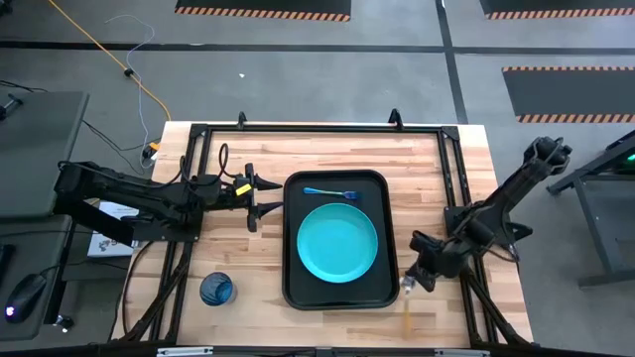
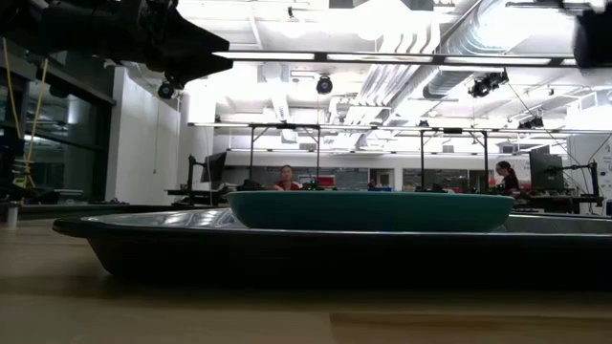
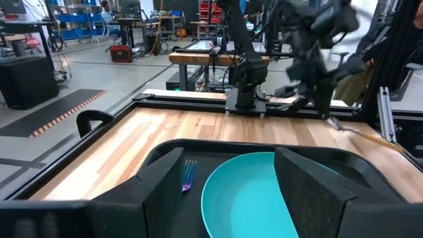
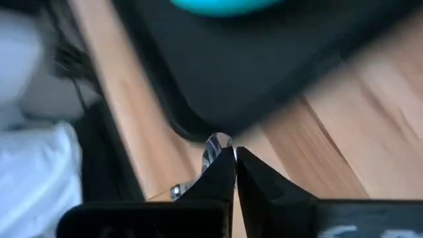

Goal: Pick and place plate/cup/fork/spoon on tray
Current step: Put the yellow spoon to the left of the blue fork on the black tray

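The black tray [image 1: 294, 260] lies mid-table with the teal plate [image 1: 337, 243] on it, and the blue-handled fork [image 1: 332, 192] lies on the tray's far part. The dark blue cup [image 1: 216, 290] stands on the wood near the table's near left corner. My left gripper [image 1: 254, 204] hovers open just left of the tray, pointing level at it [image 3: 230, 158]. My right gripper [image 1: 410, 282] is at the tray's near right corner, shut on the spoon [image 1: 409, 303]. Low view shows tray, plate and my left gripper. My right gripper pinches the spoon close to its bowl, and the shiny bowl [image 4: 217, 147] pokes out just past the shut fingertips [image 4: 228, 173]. The fingers slant down from the table's right. The orange handle [image 3: 378, 139] trails away toward the near edge; whether its end touches the wood I cannot tell.
Black frame rails [image 1: 317, 127] run along the table's far edge and both sides. Bare wood [image 1: 427, 178] lies right of the tray and also between cup and tray. People sit at benches far behind the table in the low view.
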